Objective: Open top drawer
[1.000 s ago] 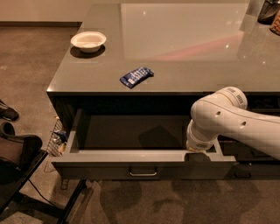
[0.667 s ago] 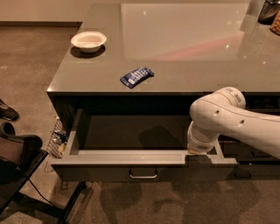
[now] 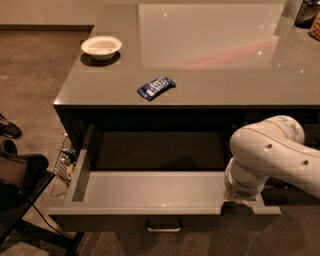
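Observation:
The top drawer (image 3: 150, 192) stands pulled far out from under the grey counter. Its pale grey inside shows and looks empty. Its small metal bar handle (image 3: 163, 225) shows at the centre of the front, below the front rim. My white arm (image 3: 272, 157) reaches in from the right. My gripper (image 3: 239, 204) is at the drawer's front right corner, down behind the front rim, mostly hidden by the wrist.
A white bowl (image 3: 101, 47) and a blue packet (image 3: 156, 87) lie on the glossy counter top (image 3: 210, 55). Dark objects (image 3: 305, 12) stand at the counter's far right corner. A dark chair or bag (image 3: 20, 182) and shoes (image 3: 7, 127) are on the floor at left.
The drawer has come out slightly further toward me, and the arm has shifted slightly with it.

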{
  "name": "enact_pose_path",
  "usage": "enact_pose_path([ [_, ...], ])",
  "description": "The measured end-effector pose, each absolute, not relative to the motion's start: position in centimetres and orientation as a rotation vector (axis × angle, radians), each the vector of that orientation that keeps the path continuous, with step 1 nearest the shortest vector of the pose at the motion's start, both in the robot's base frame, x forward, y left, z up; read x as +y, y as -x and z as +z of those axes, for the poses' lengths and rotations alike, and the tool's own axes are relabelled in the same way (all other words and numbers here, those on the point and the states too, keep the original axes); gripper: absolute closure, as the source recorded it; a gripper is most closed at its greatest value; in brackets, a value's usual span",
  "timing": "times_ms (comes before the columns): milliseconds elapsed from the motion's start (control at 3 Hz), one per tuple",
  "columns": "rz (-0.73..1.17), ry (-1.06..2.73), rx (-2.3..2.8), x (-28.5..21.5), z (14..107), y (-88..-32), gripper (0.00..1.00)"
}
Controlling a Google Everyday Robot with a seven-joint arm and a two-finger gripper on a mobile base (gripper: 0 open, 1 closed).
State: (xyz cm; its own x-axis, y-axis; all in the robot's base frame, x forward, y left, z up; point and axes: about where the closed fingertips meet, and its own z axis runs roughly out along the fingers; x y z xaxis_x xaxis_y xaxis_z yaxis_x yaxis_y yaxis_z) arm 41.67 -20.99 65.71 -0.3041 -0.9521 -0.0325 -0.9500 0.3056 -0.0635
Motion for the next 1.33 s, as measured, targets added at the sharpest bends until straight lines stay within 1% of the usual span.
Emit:
enact_pose_path([
  [333, -0.047, 1.809, 2.490, -20.93, 65.94, -41.11, 0.79],
  [667, -0.049, 1.810, 2.490, -20.96, 65.98, -41.05, 0.56],
  [1000, -0.052, 1.810, 2.490, -20.98, 66.04, -40.97, 0.25],
  [1333, -0.054, 1.811, 2.490, -21.00, 66.09, -40.91, 0.00],
])
